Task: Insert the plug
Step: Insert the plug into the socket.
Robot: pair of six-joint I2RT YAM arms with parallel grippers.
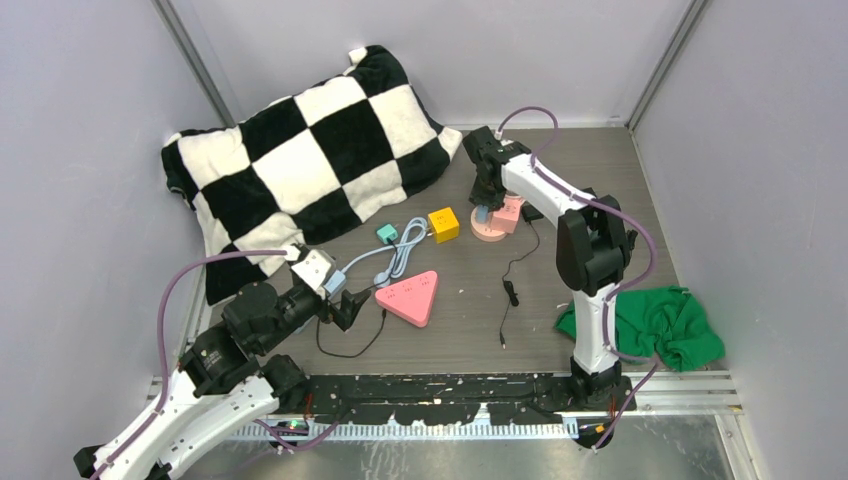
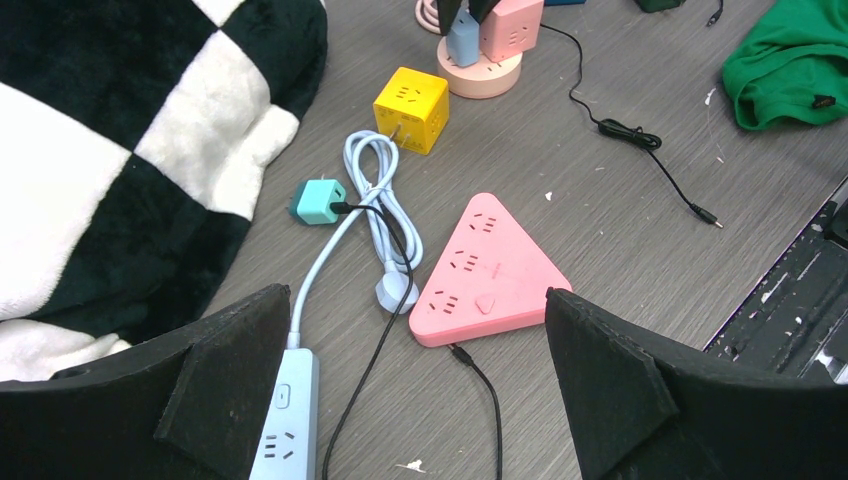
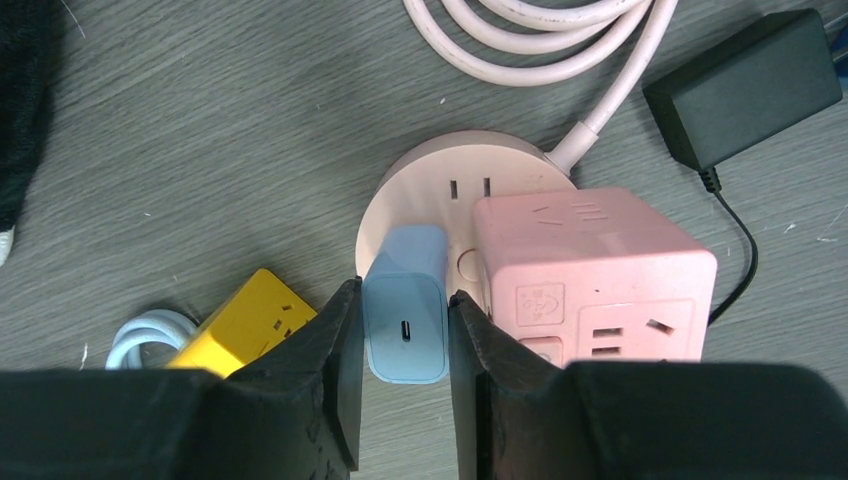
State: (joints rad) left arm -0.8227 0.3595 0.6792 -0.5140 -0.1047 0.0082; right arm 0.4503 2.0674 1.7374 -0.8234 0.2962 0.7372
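Observation:
My right gripper [image 3: 404, 330] is shut on a light blue USB charger plug [image 3: 405, 305], held upright over the left side of a round pink socket base [image 3: 440, 170]. Whether its prongs are in the socket is hidden. A pink cube socket [image 3: 590, 275] stands on the same base, right beside the plug. In the top view the right gripper [image 1: 483, 205] is at the back with the plug [image 1: 482, 214] on the pink base [image 1: 490, 233]. My left gripper [image 2: 420, 400] is open and empty, raised well over the table near a pink triangular power strip [image 2: 490, 275].
A yellow cube socket [image 1: 443, 224], a teal plug [image 1: 387, 233], a light blue power strip [image 2: 285, 420] with coiled cord, and loose black cables lie mid-table. A black adapter [image 3: 745, 85] sits to the right of the pink base. A checkered pillow [image 1: 300, 160] is back left, a green cloth [image 1: 650, 325] front right.

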